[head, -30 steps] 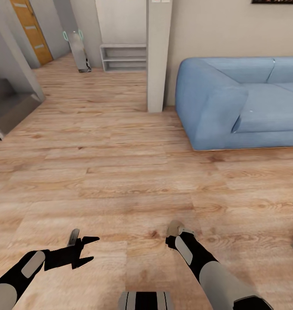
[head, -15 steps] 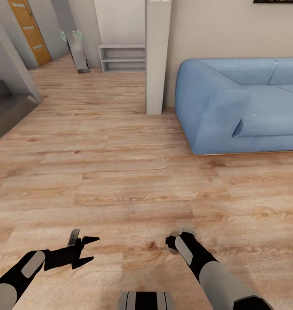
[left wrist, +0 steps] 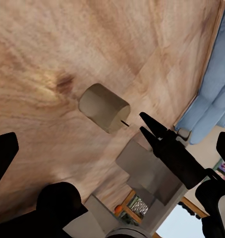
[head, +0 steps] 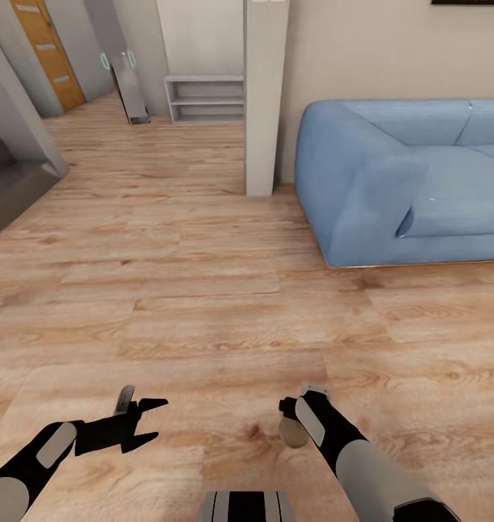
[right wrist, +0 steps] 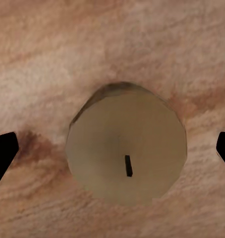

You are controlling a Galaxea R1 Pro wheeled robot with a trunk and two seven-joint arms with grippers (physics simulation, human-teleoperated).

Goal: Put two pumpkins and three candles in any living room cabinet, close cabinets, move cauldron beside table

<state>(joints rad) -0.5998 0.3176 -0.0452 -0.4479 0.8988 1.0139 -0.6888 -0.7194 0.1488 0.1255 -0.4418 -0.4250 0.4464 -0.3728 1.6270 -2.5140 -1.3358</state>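
Pincers first: our right pincer (head: 294, 413) hangs directly above a candle (head: 293, 433) that stands upright on the wooden floor (head: 203, 290). In the right wrist view we look straight down on the candle (right wrist: 126, 156), its short dark wick near the middle of the rounded top, and the two black fingertips (right wrist: 3, 151) sit wide apart at either edge, so this pincer is spread open and not touching the candle. In the head view the candle peeks out just under the pincer's tip, partly hidden by it.

Our left pincer (head: 149, 419) is held out over bare floor, well apart from the candle, with its black fingers (head: 154, 402) splayed open and holding nothing. From the left wrist view we see the same candle (left wrist: 104, 108) standing alone on the boards, with the right arm's pincer (left wrist: 164, 146) close beside it.

Farther out, a blue sofa (head: 392, 181) sits against the beige wall, just beside a pale square pillar (head: 265, 94). Beyond the pillar stands a low grey shelf unit (head: 205, 98); an orange door (head: 47, 51) shows at the far end of the hallway. A grey block (head: 11, 188) lies at our left.
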